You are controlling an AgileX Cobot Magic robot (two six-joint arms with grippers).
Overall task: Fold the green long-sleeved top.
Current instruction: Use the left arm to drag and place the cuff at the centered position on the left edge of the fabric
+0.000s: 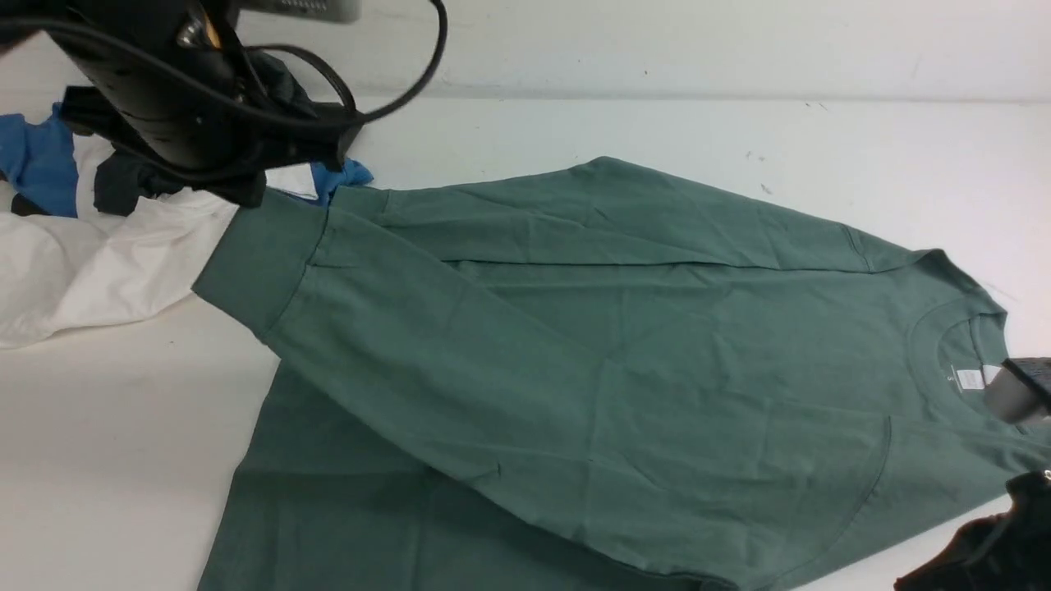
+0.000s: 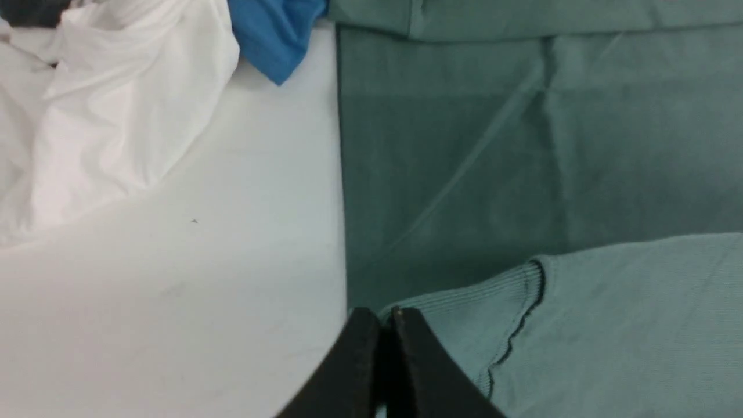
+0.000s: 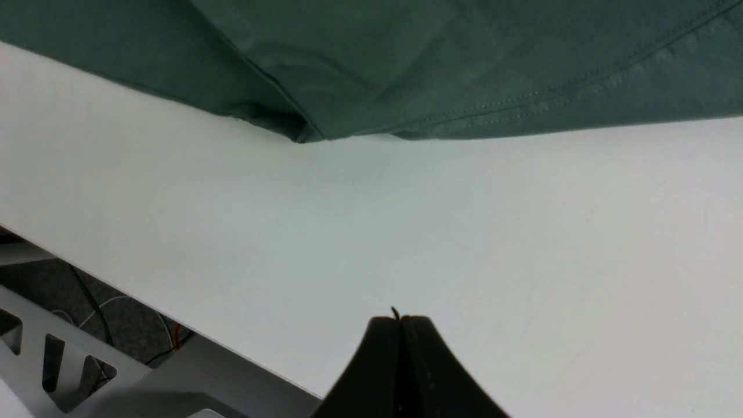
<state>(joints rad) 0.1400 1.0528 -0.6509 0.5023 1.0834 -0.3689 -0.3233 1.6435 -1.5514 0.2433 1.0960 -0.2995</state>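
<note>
The green long-sleeved top point(image 1: 624, 328) lies spread on the white table, its neck with a white label point(image 1: 969, 379) to the right. One sleeve lies folded along the far side. The other sleeve crosses the body toward the far left. My left gripper point(image 1: 246, 195) is shut on that sleeve's ribbed cuff point(image 1: 259, 254) and holds it well above the table; the cuff also shows in the left wrist view point(image 2: 464, 325) at the shut gripper point(image 2: 380, 316). My right gripper point(image 3: 399, 319) is shut and empty over bare table at the front right point(image 1: 981, 550). The chest logo does not show.
A heap of white point(image 1: 90, 254), blue point(image 1: 37, 164) and black point(image 1: 123, 185) garments lies at the far left, beside the held cuff. The table's front edge point(image 3: 174, 325) runs close to my right gripper. A wall closes off the table's far side.
</note>
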